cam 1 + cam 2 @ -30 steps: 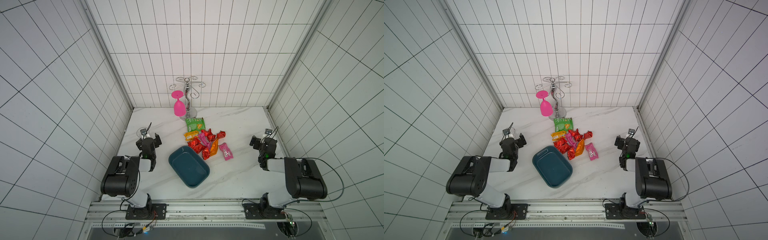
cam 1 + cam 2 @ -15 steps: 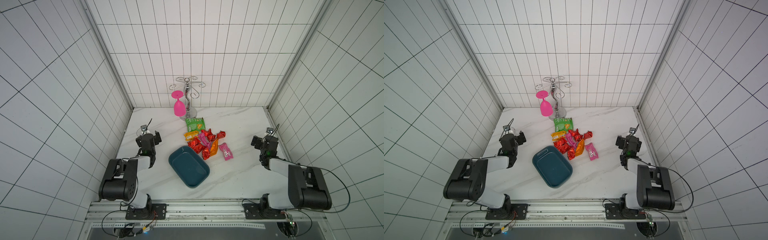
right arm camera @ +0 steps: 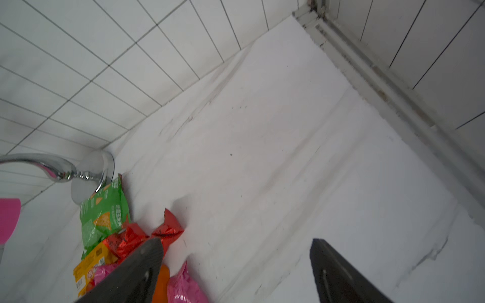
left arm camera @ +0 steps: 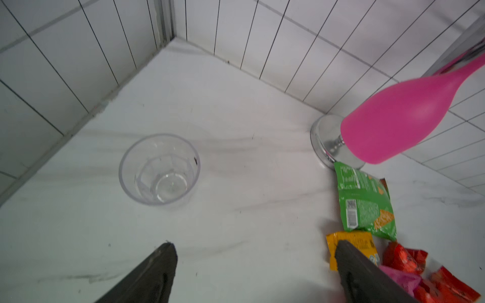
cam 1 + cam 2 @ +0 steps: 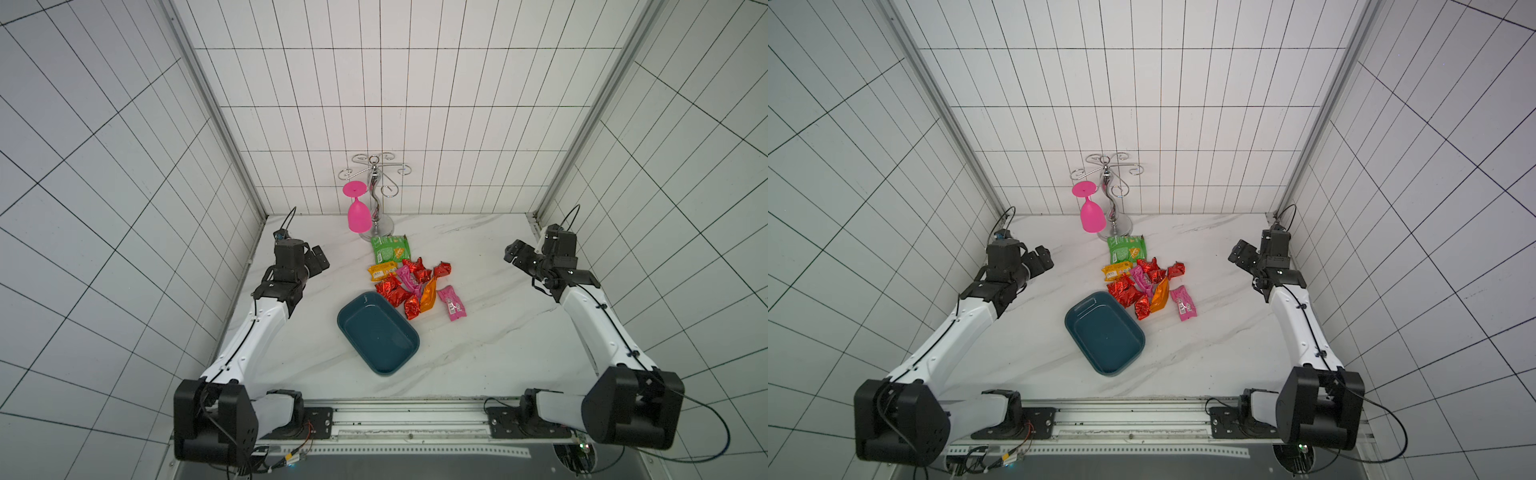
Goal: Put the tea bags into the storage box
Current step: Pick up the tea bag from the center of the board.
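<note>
Teal-blue plastic at the middle of the marble table (image 5: 498,332): the storage box (image 5: 377,337), empty, set slantwise, plain in both top views. Just beside its one o'clock corner, the tea bags (image 5: 409,286), a loose heap on the marble, none yet in the box. Mostly red foil sachets (image 5: 388,287), crinkled and overlapping; among them a pink sachet (image 5: 405,278) and an orange sachet (image 5: 429,296). At the heap's ten o'clock edge, a yellow printed sachet (image 5: 381,271). At its four o'clock edge, a lone pink sachet (image 5: 452,304), flat, just beside the orange. At twelve o'clock of the heap, a green snack packet (image 5: 390,248), right against the yellow one. Farther along twelve o'clock, by the back wall, a chrome glass rack (image 5: 376,183) with a pink wine glass (image 5: 359,216) hanging bowl-down from one arm

At nine o'clock of the heap, well apart from it, the left gripper (image 5: 318,262), raised off the table, jaws spread wide and gripping nothing. Past its fingertips (image 4: 157,267) in the left wrist view, a clear plastic cup (image 4: 159,169), upright on the marble. At three o'clock of the heap, near the side wall, the right gripper (image 5: 515,252), also raised, jaws gaping just as wide, mostly bare marble between its fingers (image 3: 139,265) in the right wrist view, nothing held
</note>
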